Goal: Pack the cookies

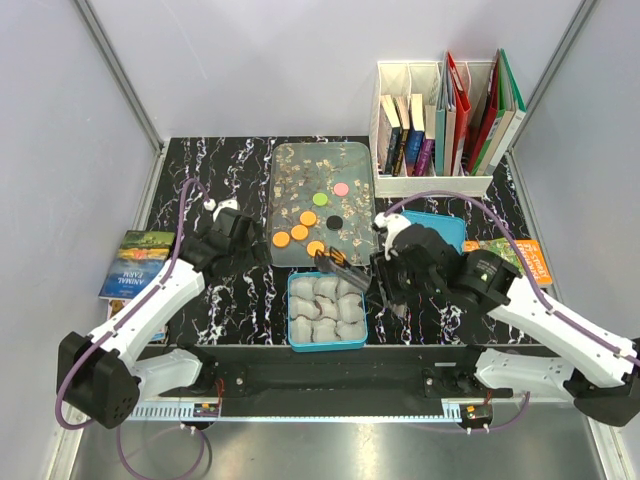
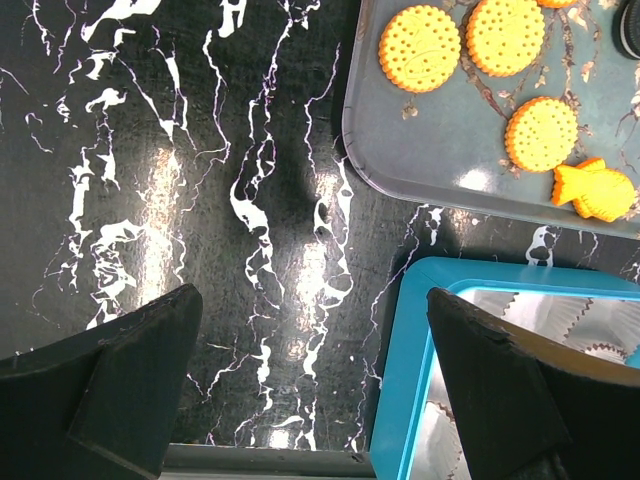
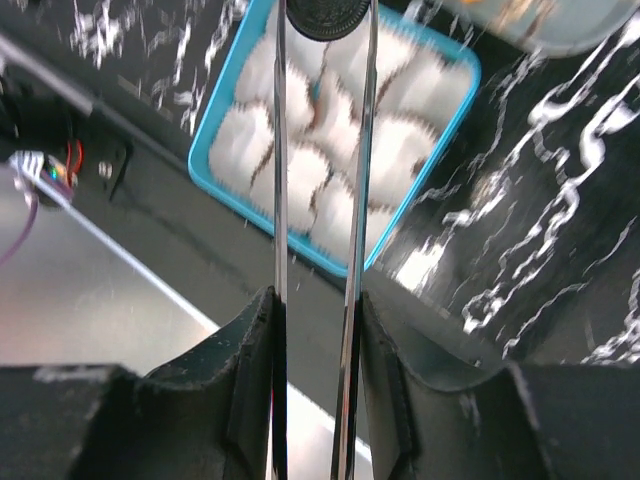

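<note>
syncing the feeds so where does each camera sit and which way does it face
Top external: above and behind the bases, facing down at the black marble table; left arm and right arm show.
Left wrist: on the left arm, facing down at table, grey translucent tray of orange round cookies and blue rectangular box; open left jaws at bottom corners.
Right wrist: on the right arm, facing along metal tongs to the box; right jaws shut on them.
Shared: the box, in all three.
</note>
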`<state>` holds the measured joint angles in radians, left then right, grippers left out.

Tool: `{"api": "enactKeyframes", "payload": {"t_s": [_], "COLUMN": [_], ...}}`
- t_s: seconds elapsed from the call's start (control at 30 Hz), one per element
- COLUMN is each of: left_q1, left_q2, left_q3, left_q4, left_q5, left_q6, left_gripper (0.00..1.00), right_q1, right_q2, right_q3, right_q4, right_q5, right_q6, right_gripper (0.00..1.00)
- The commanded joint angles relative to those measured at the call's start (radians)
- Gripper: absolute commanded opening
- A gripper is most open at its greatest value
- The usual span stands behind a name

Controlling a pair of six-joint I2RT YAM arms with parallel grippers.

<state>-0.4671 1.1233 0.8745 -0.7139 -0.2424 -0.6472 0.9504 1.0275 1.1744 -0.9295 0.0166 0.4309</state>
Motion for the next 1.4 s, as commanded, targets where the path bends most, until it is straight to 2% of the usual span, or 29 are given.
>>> {"api": "enactKeyframes", "payload": {"t_s": [0.0, 0.17, 0.47, 0.67, 1.07, 1.37], "left_q1": [-0.002, -0.002, -0.002, -0.002, -0.002, -0.004], "left_q2": [0.004, -0.003, -0.013, -0.008, -0.005, -0.008], "left_q3": [0.024, 0.018, 0.009, 0.012, 0.014, 0.012], "left_q4": [0.01, 0.007, -0.002, -0.001, 0.001, -0.001], "left_q5": [-0.023, -0.023, -0.034, -0.031, -0.029, -0.029], "left_q6": [-0.003, -0.005, -0.008, -0.009, -0.009, -0.008], "left_gripper": [0.99, 0.99, 0.99, 0.99, 0.99, 0.99], "right_q1": [0.093, 0.129, 0.185, 0.24, 0.245, 0.245], "right_q2": [-0.014, 0.006, 0.058, 0.092, 0.049, 0.112], "right_q3": [-0.047, -0.145, -0.17, -0.148, -0.102, -0.134], "right_q4": [-0.052, 0.049, 0.121, 0.121, 0.101, 0.141], "right_q5": [0.057, 0.06, 0.049, 0.089, 0.266, 0.269], "right_q6": [0.097, 0.152, 0.175, 0.19, 0.206, 0.177], "right_gripper": [0.0, 0.0, 0.0, 0.0, 0.0, 0.0]}}
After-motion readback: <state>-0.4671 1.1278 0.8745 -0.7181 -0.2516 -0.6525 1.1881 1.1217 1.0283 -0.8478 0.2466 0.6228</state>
